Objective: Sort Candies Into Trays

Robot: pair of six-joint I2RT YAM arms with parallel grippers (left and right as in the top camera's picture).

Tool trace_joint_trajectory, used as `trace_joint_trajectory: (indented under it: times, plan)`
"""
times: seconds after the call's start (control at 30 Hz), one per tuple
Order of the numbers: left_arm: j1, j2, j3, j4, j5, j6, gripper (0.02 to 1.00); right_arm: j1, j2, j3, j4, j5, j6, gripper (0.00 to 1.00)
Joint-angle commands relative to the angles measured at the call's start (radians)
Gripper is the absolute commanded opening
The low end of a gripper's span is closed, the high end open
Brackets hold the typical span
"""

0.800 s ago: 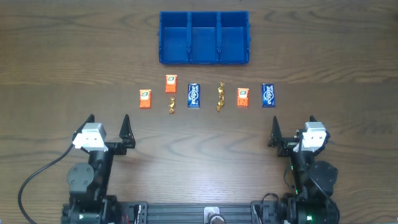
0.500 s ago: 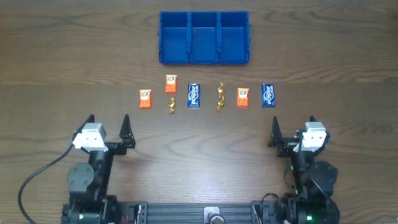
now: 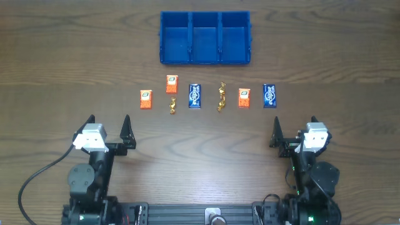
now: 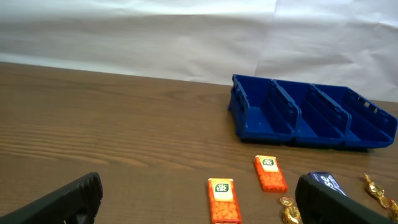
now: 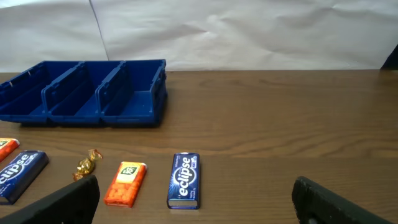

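Observation:
A blue tray [image 3: 205, 37] with three compartments, all bare, stands at the far middle of the table. In front of it lies a row of candies: orange boxes [image 3: 145, 99] [image 3: 171, 84] [image 3: 244, 97], blue packs [image 3: 195, 95] [image 3: 270, 95] and gold-wrapped sweets [image 3: 173, 107] [image 3: 221, 97]. My left gripper [image 3: 109, 128] rests open near the front left, well short of the row. My right gripper [image 3: 294, 130] rests open at the front right. In the left wrist view I see the tray [image 4: 311, 118] and two orange boxes [image 4: 224, 199] [image 4: 270, 173]. In the right wrist view a blue pack [image 5: 184, 180] and an orange box [image 5: 125, 183] lie closest.
The dark wood table [image 3: 62, 62] has open room on both sides of the candy row and between the row and the arms. A white backdrop [image 5: 249, 31] rises behind the table's far edge.

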Motion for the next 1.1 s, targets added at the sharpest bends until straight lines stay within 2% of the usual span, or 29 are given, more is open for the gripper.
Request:
trace_joint_trajectory:
  times: [0.03,0.8,0.93,1.1]
  plan:
    - [0.002,-0.006,-0.016,-0.049,-0.002,-0.003,0.998,-0.002,-0.004,-0.003,-0.001,-0.002,-0.011,0.998]
    - [0.000,-0.001,0.005,-0.040,-0.009,-0.020,0.998,-0.002,-0.004,-0.003,-0.001,-0.002,-0.011,0.998]
    - [-0.001,0.208,0.238,-0.081,0.001,-0.045,0.998,-0.002,-0.004,-0.003,-0.001,-0.002,-0.011,0.998]
    - [-0.031,0.590,0.641,-0.285,-0.001,-0.044,0.998,-0.002,-0.004,-0.003,-0.001,-0.002,-0.011,0.998]
